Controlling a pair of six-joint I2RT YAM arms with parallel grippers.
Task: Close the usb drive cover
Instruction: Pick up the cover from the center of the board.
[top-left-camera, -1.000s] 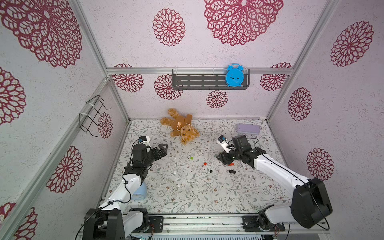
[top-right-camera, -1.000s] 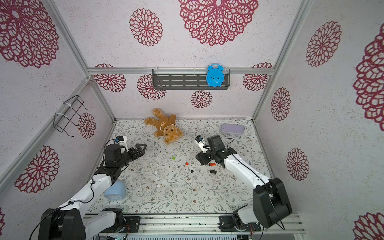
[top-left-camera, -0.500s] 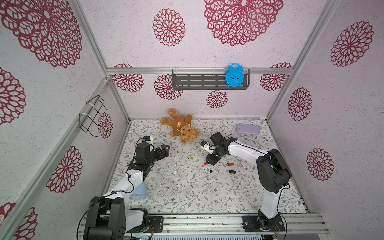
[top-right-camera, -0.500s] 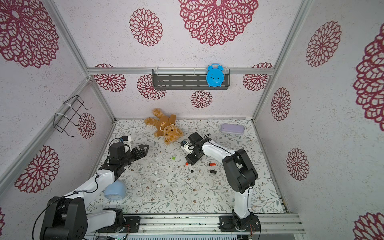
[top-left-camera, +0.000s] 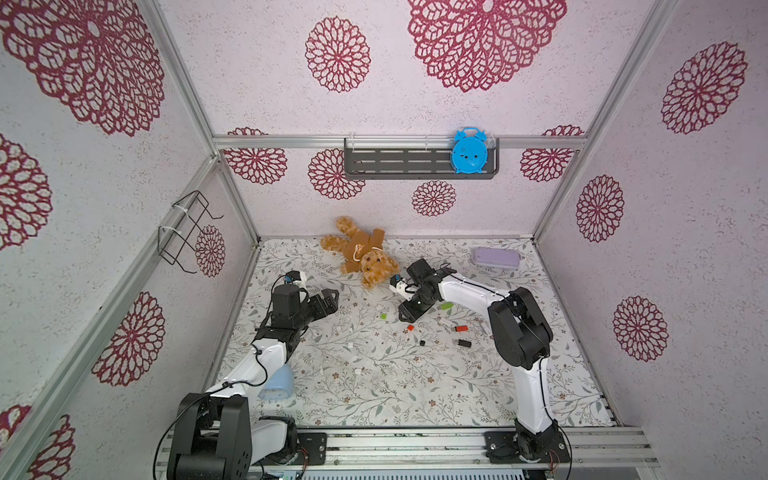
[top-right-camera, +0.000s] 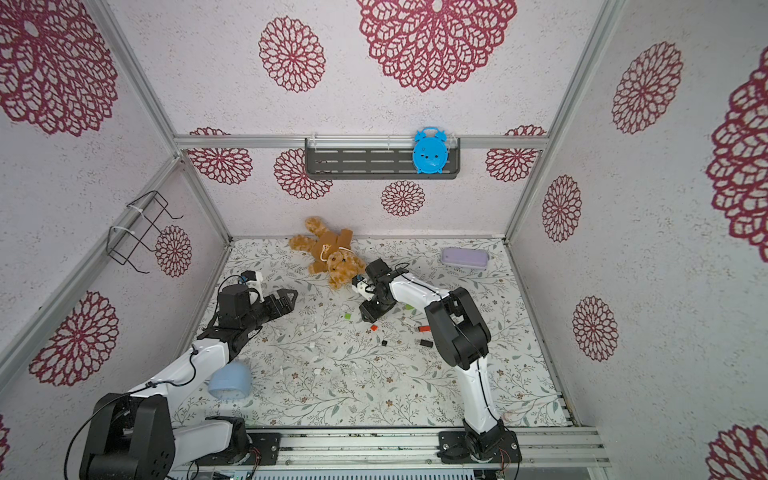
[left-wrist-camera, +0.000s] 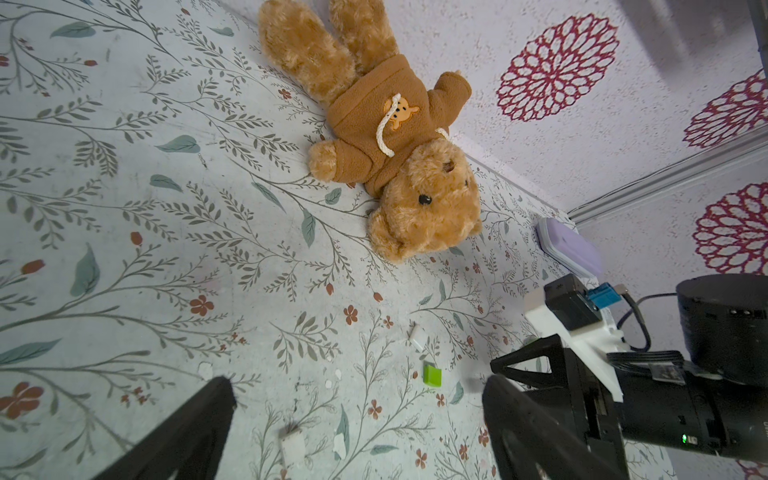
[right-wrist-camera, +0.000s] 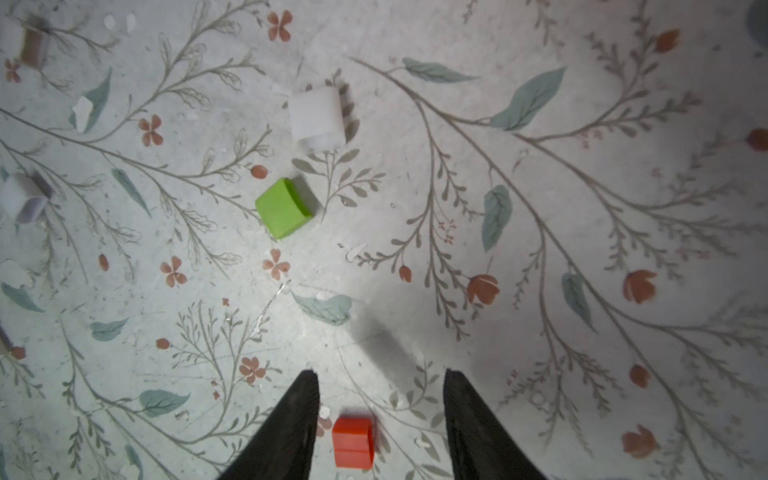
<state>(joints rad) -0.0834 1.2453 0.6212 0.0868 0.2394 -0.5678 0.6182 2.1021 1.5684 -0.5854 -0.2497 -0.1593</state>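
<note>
Between the two dark fingers of the right gripper (right-wrist-camera: 380, 374), down on the flowered table (right-wrist-camera: 540, 187), lay a small red cap (right-wrist-camera: 353, 442). It was most likely the piece meant for the red usb drive (top-left-camera: 461, 328), which rested well apart from it, near the right arm's elbow in a top view. The jaws stood partly apart, one on each side of the cap, with bare table showing on both sides and nothing gripped. That straddling stance read as a line-up for a pinch.

A green cap (right-wrist-camera: 284, 208) and a white cap (right-wrist-camera: 318, 118) sat further ahead, clear of the fingers, so neither seemed the target. A black drive (top-left-camera: 464, 343) and a black cap (top-left-camera: 422, 343) lay nearby, apart from each other. Whether the red drive's plug was bare was too small to tell.

The left gripper (top-left-camera: 332, 300) hovered off on its own side, jaws spread wide and empty, probably kept back to leave room. A teddy bear (top-left-camera: 365, 257) and a lilac case (top-left-camera: 496, 258) lay toward the back wall.
</note>
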